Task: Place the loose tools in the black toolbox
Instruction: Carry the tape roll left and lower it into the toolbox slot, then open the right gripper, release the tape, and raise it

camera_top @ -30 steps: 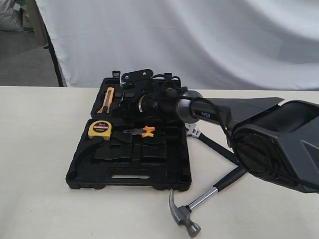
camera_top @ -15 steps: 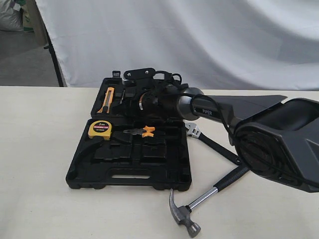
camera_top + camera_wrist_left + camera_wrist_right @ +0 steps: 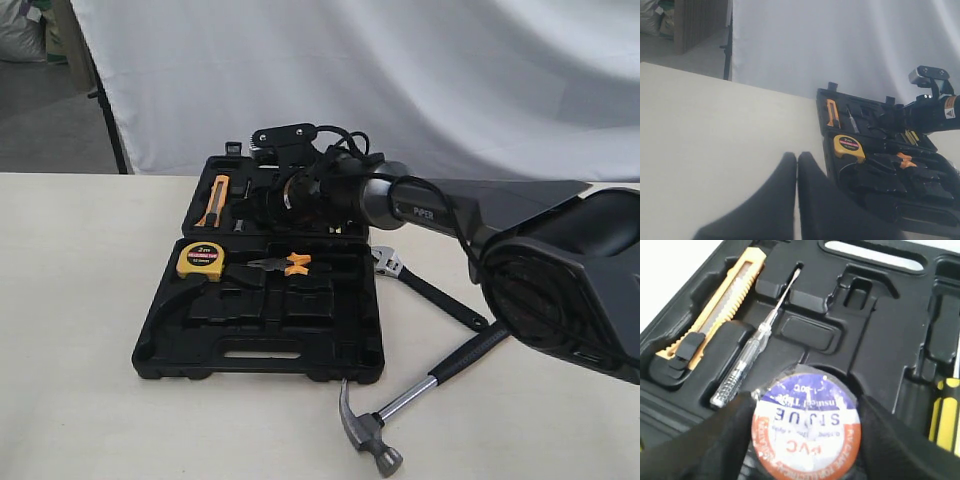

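Observation:
The black toolbox [image 3: 160,340] lies open on the table, also seen in the left wrist view [image 3: 826,131]. A yellow tape measure [image 3: 200,260], orange pliers [image 3: 292,264] and a yellow utility knife [image 3: 213,200] rest in its recesses. My right gripper [image 3: 807,440] hovers over the far half, shut on a roll of PVC tape [image 3: 807,427] above a round recess. A tester screwdriver [image 3: 750,355] and the knife [image 3: 715,310] lie beside it. A wrench [image 3: 430,292] and a hammer [image 3: 400,410] lie loose on the table. My left gripper [image 3: 797,157] is shut and empty, left of the box.
A white cloth backdrop [image 3: 400,80] hangs behind the table. A yellow-and-black screwdriver handle [image 3: 945,410] sits in a slot at the box's side. The hammer's head lies close to the table's near edge.
My right gripper has lifted a little and drawn slightly right over the far half of the box, still holding the tape roll. The tools in the box have stayed put.

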Tool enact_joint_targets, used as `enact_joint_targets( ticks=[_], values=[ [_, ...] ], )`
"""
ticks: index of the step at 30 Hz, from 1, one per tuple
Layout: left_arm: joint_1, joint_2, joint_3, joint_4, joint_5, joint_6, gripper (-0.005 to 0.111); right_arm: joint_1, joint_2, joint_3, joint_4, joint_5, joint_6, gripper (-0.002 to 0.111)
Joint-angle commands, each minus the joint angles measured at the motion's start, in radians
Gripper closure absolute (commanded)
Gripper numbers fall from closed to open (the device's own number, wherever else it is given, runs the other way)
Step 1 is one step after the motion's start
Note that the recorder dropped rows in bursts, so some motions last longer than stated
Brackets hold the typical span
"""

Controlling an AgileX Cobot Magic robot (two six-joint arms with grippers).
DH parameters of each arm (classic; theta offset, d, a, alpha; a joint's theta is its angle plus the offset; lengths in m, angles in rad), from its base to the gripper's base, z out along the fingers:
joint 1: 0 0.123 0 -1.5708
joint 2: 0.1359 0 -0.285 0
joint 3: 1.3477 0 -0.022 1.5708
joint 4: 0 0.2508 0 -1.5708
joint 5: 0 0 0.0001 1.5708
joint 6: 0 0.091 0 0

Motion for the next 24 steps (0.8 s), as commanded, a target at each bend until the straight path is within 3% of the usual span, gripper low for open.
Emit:
enact_joint_targets(
  ticks=[1,8,16,24],
  values=[
    [0.025,-0.003,-0.003,0.004,-0.007,-0.005,0.106,-0.007,-0.002,-0.002,-0.011,-0.021,0.011,0.055],
    [0.025,-0.003,-0.003,0.004,-0.007,-0.005,0.106,-0.005,0.002,-0.002,-0.02,-0.023,0.013,0.054],
    [0.025,-0.003,-0.003,0.004,-0.007,-0.005,0.106,0.027,0.008,-0.002,-0.108,-0.021,0.065,0.024],
    [0.025,-0.003,-0.003,0.004,-0.007,-0.005,0.106,0.03,0.008,-0.002,-0.101,-0.016,0.065,0.022]
  ],
)
